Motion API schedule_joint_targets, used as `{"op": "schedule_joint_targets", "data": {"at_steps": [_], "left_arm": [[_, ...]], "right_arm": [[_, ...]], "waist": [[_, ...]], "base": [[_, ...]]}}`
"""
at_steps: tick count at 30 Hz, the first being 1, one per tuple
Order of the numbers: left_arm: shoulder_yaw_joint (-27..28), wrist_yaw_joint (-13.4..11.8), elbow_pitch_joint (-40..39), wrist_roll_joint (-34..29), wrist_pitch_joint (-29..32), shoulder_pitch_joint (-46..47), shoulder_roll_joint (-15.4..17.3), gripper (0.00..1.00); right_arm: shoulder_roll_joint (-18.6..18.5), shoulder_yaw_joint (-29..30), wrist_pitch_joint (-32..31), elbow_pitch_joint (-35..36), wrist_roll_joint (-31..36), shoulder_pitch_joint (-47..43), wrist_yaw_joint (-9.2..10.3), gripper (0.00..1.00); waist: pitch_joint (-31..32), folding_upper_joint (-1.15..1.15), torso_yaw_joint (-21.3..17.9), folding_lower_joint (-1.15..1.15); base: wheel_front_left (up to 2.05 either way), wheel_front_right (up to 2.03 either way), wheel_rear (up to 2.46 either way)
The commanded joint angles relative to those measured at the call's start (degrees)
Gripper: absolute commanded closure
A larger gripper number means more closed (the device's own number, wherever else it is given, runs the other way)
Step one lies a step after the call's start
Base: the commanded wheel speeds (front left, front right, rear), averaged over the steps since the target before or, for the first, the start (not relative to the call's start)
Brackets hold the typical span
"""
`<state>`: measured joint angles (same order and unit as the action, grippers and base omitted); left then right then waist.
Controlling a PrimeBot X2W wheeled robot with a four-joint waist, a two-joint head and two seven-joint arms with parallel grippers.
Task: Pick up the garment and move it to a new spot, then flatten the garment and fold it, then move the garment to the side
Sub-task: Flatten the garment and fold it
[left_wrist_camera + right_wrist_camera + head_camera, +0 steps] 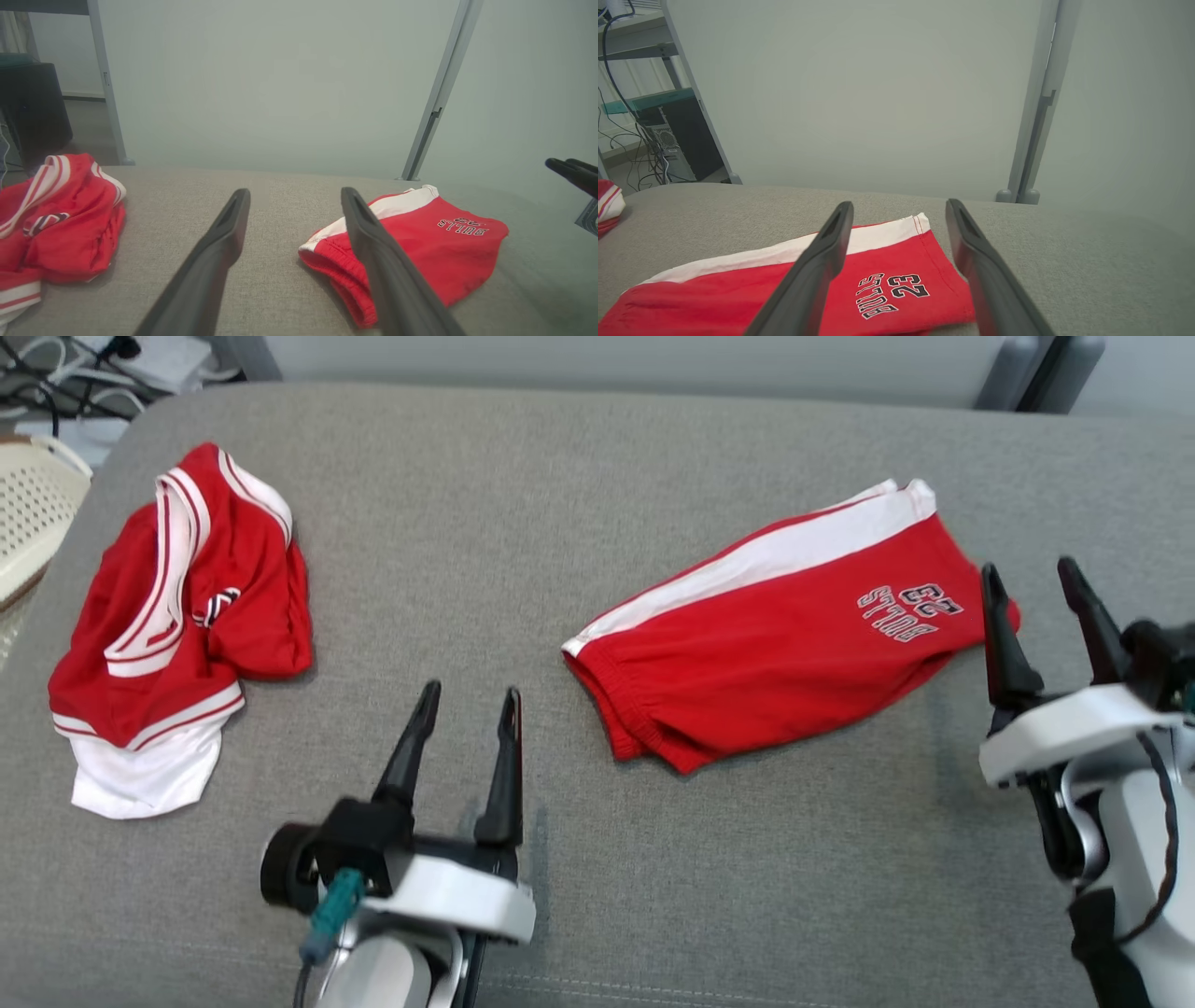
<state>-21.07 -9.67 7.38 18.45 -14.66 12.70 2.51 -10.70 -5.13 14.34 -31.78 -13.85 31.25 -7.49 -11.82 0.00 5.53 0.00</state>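
Note:
One red garment, a pair of shorts [784, 625] with a white side stripe and "BULLS 23" lettering, lies folded flat at the centre right of the grey surface. It also shows in the left wrist view [444, 247] and the right wrist view [714, 298]. A second red and white garment, a jersey [187, 616], lies crumpled at the far left [60, 228]. My left gripper [470, 695] stands open and empty between the two garments. My right gripper [1027, 567] is open and empty at the shorts' right end, its fingers just right of the lettering [899, 203].
The grey fabric surface [560, 476] spans the whole view. A cream perforated basket [33, 504] sits off its left edge, with cables [56, 383] behind it. A pale wall and a metal post [434, 107] rise beyond the far edge.

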Motion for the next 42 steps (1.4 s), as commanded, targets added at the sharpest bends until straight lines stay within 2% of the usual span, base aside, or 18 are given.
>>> {"op": "schedule_joint_targets", "data": {"at_steps": [1,8,12,16,18,25,33,37,38,39,40,42], "left_arm": [[2.2,-0.6,-2.1,-2.0,-0.3,-1.6,0.4,0.00],[2.5,-1.1,-4.5,-3.3,-0.3,-7.2,0.4,0.00],[1.4,-1.3,-5.8,-3.9,-0.3,-8.1,0.4,0.00],[-0.4,-1.2,-6.5,-4.6,-0.3,-7.6,0.4,0.00],[-0.8,-1.3,-6.6,-4.5,-0.3,-7.3,0.4,0.00],[-3.9,-1.0,-6.2,-4.4,-0.3,-4.2,0.4,0.00],[-7.0,-1.0,-5.0,-3.9,-0.3,-0.3,0.4,0.00],[-7.7,-0.9,-4.7,-3.7,-0.3,0.5,0.4,0.00],[-7.8,-0.9,-4.6,-3.6,-0.3,0.6,0.4,0.00],[-7.8,-0.9,-4.5,-3.6,-0.3,0.7,0.4,0.00],[-7.9,-1.0,-4.4,-3.6,-0.3,0.8,0.4,0.00],[-7.8,-1.2,-4.3,-3.5,-0.3,1.0,0.4,0.00]], "right_arm": [[0.7,0.4,0.7,3.0,-0.6,-2.9,0.00,0.00],[2.5,4.0,0.7,3.5,-3.3,-9.6,0.00,0.00],[2.4,6.9,0.7,-2.1,-8.0,-8.9,0.00,0.00],[1.1,9.0,0.1,-11.9,-11.9,-3.9,0.00,0.00],[0.7,9.7,-0.2,-14.0,-12.9,-2.2,0.00,0.00],[-2.0,12.6,-5.6,-26.7,-17.6,9.6,0.00,0.00],[-4.3,10.8,-10.6,-38.0,-16.0,18.3,0.00,0.00],[-4.4,10.6,-11.9,-40.0,-15.9,20.0,0.00,0.00],[-4.6,10.3,-12.6,-40.5,-15.5,20.1,0.00,0.37],[-4.9,10.3,-13.2,-40.9,-15.2,20.3,0.00,0.64],[-5.1,10.3,-13.5,-41.2,-14.8,20.4,0.00,1.00],[-5.6,10.0,-13.5,-41.6,-13.5,20.5,0.00,1.00]], "waist": [[3.1,0.00,-1.1,0.00],[5.5,0.00,-0.7,0.00],[5.0,0.00,0.9,0.00],[3.0,0.00,3.0,0.00],[2.3,0.00,3.5,0.00],[-2.7,0.00,6.8,0.00],[-5.9,0.00,9.5,0.00],[-6.5,0.00,10.2,0.00],[-6.5,0.00,10.4,0.00],[-6.5,0.00,10.5,0.00],[-6.5,0.00,10.5,0.00],[-6.5,0.00,10.4,0.00]], "base": [[0.00,0.00,0.00],[0.00,0.00,0.00],[0.00,0.00,0.00],[0.00,0.00,0.00],[0.00,0.00,0.00],[0.00,0.00,0.00],[0.00,0.00,0.00],[0.00,0.00,0.00],[0.00,0.00,0.00],[0.00,0.00,0.00],[0.00,0.00,0.00],[0.00,0.00,0.00]]}}
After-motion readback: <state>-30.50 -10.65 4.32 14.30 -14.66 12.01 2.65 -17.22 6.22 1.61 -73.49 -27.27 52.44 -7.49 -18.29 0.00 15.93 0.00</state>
